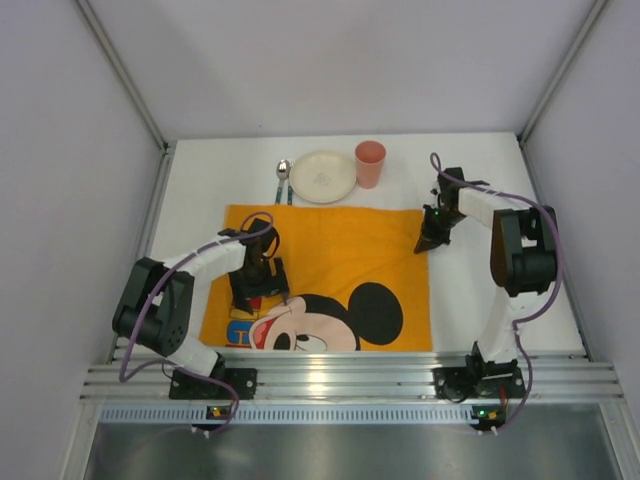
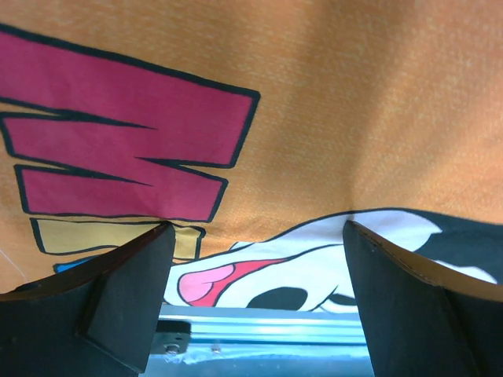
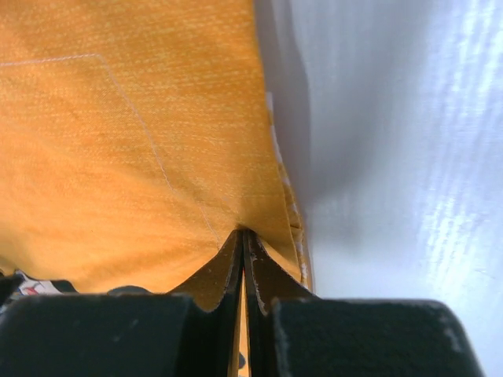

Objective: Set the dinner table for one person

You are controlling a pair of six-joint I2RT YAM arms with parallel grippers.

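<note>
Beneath right gripper [image 3: 244, 233], apparently, dinner table [image 3: 393, 157].

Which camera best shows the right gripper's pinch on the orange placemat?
Right wrist: the right gripper is shut on the placemat edge, cloth puckered at its tips. Top external shows only its spot at the far right corner; left wrist misses it.

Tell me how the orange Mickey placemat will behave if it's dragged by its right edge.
Likely floppy: the placemat is thin woven cloth, creasing where the right end effector pinches its edge. Probably light, so it should slide on the smooth dinner table. It may bunch rather than move flat, since only one edge is held.
</note>
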